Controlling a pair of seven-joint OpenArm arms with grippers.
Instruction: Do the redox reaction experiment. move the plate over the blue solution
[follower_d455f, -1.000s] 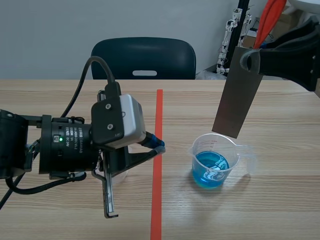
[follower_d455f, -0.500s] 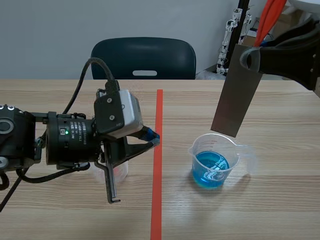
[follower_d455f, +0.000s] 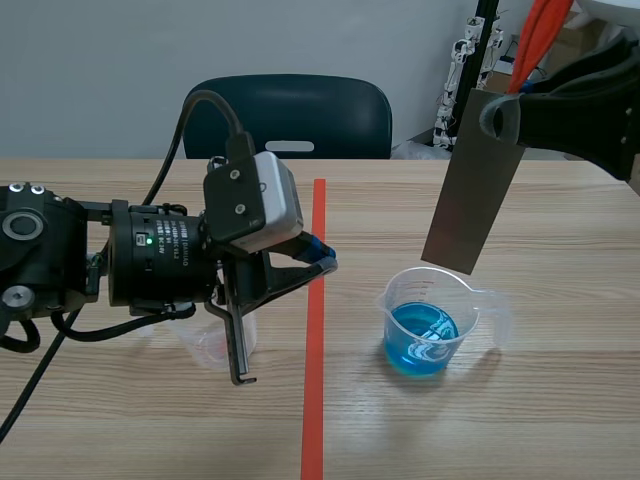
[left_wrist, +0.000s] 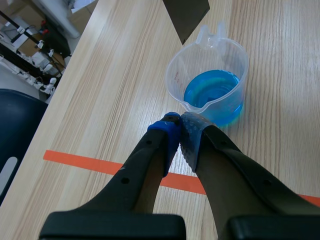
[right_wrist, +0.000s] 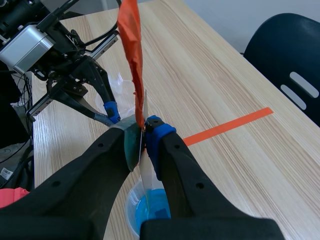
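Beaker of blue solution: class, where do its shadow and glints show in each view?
Scene view: the beaker throws a soft shadow rightward on the table, with white glints on the liquid. Left wrist view: pale reflections ring the liquid. Right wrist view: the right gripper, shut on the plate, hides most of it.

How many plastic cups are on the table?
2. A cup of blue solution sits right of the tape line; a clear cup sits left of it, partly hidden by the left gripper.
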